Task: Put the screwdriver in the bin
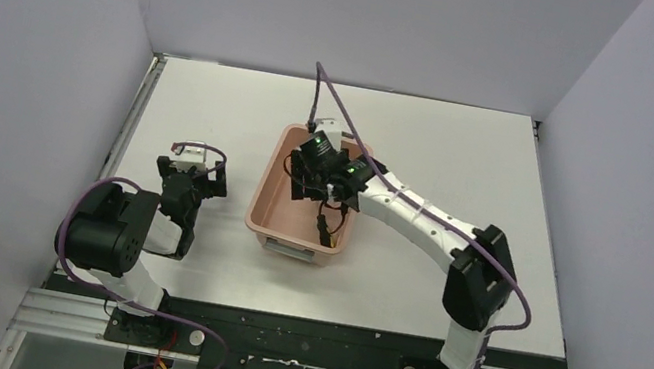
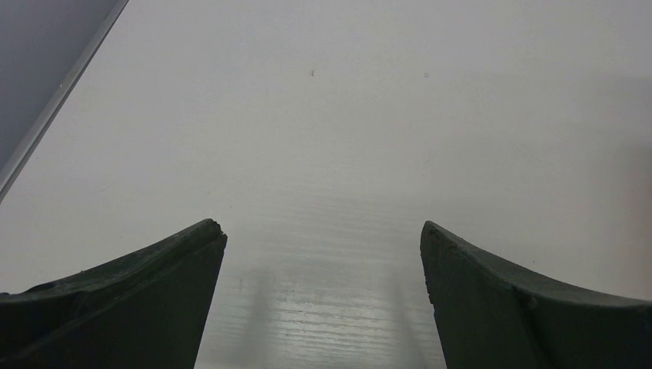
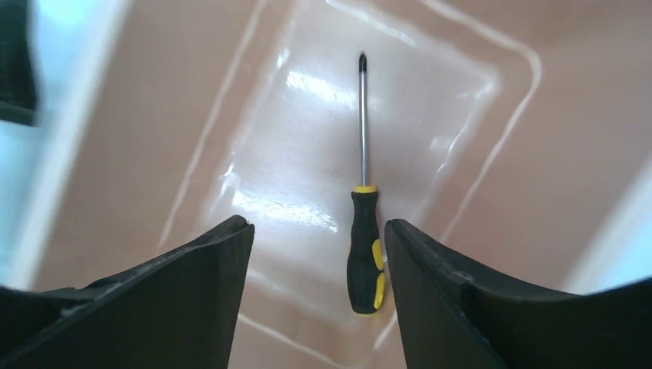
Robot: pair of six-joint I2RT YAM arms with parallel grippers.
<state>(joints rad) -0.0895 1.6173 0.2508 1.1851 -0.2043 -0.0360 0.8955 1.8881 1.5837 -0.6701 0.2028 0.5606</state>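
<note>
Saw the screwdriver point(image 3: 364, 192) lying flat on the floor of the bin point(image 3: 115, 154), right of centre in the right wrist frame, tip toward the top. Found the right gripper point(image 3: 317, 224) spread wide above it, grasping nothing. Found the left gripper point(image 2: 321, 227) even wider over the table point(image 2: 346, 115), holding nothing. Could hardly make out the screwdriver overhead, perhaps under the arm.

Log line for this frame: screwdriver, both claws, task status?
screwdriver: flat on bin floor, ungripped | right claw: open, above bin | left claw: open, empty, over table | task: looks done
</note>
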